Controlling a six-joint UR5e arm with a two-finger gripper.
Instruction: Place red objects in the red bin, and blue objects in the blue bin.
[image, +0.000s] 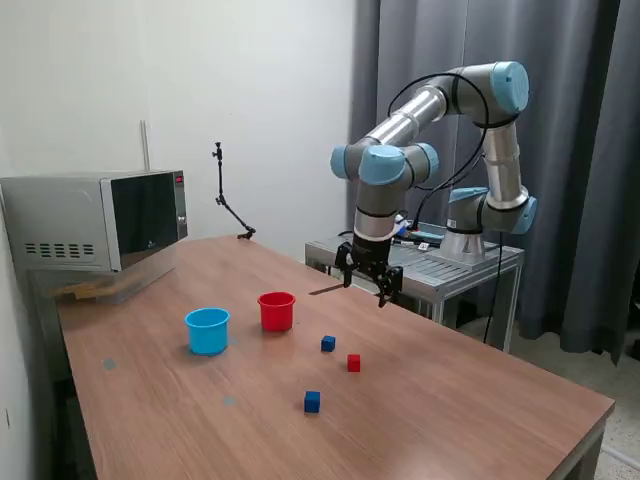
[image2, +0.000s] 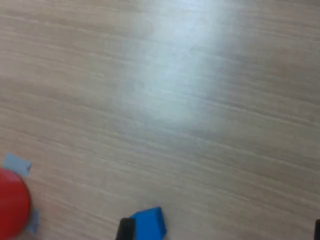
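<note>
On the exterior view I had the gripper (image: 368, 277) hanging above the wooden table (image: 480, 400), its jaws apart and nothing between them. Below it and towards the camera lay three cubes, well apart from the fingers: a blue cube (image: 328, 343) nearest the gripper, a red cube (image: 354, 363) just beyond that, and a second blue cube (image: 312, 401) farthest off. I could find only one red cube there. The red cup (image: 276, 311) stood below the gripper on the exterior view's left, with the blue cup (image: 207, 330) further off on that side; I could not see into either.

On the wrist view, mostly bare tabletop showed, with a blue cube (image2: 148, 224) at the frame's edge beside a dark fingertip, and the red cup's rim (image2: 12, 204) in the corner.

I judged this the approach to a first pick: the next move called for centring over the near blue cube, then descending with the jaws wide.
</note>
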